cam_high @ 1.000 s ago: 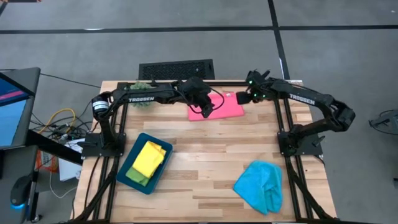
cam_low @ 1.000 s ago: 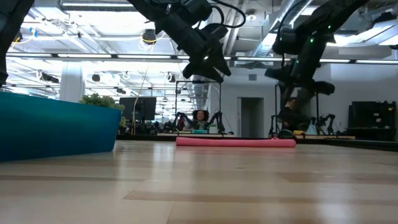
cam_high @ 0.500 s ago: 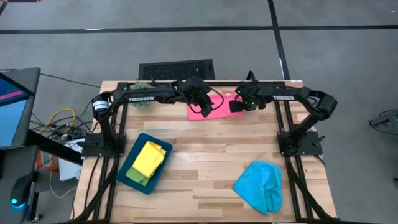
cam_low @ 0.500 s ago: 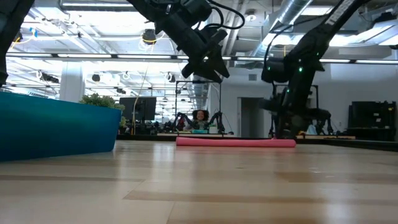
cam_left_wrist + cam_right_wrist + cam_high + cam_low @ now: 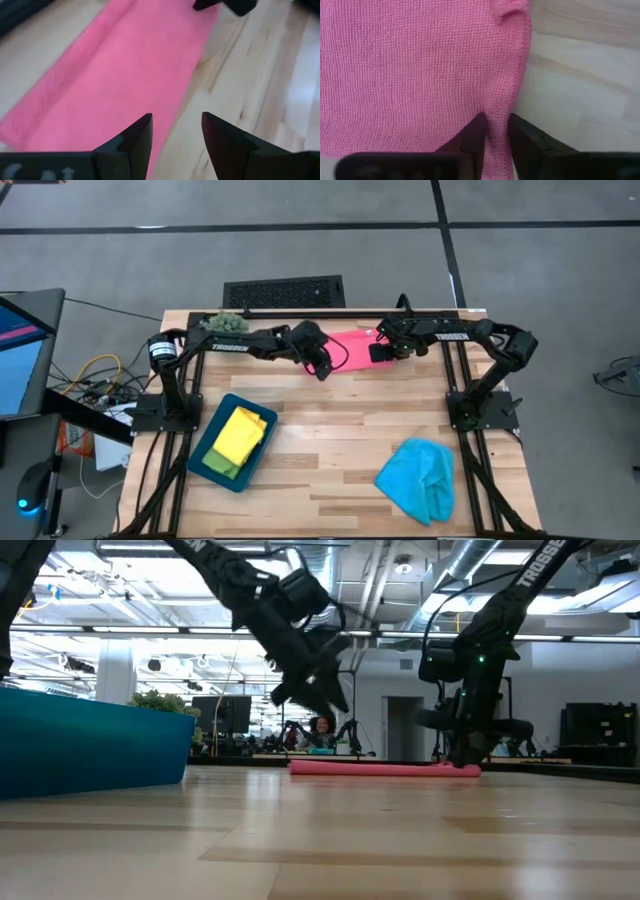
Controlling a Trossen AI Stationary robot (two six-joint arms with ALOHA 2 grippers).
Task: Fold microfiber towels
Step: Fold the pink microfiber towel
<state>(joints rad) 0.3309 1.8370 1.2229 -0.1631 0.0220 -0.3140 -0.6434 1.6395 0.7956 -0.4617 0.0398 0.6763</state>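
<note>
pink towel: lying flat at the far edge of the surface (image 5: 300,470), between the two arms (image 5: 358,348). It looks folded over already, so I'd guess it's mid-fold.
right end effector: down on the towel's edge nearest it (image 5: 495,137), fingers pinched on a ridge of pink cloth. My guess is it's gripping that edge to carry it over for the next fold.
left end effector: hanging just above the towel's other end (image 5: 175,130), fingers apart with nothing between them, probably waiting to pin or grab its side.
yellow towel: folded and parked in the teal tray (image 5: 208,462) on top of a green one (image 5: 222,466), so those look done (image 5: 240,435).
blue towel: crumpled near the front right corner (image 5: 420,478), not folded yet.
</note>
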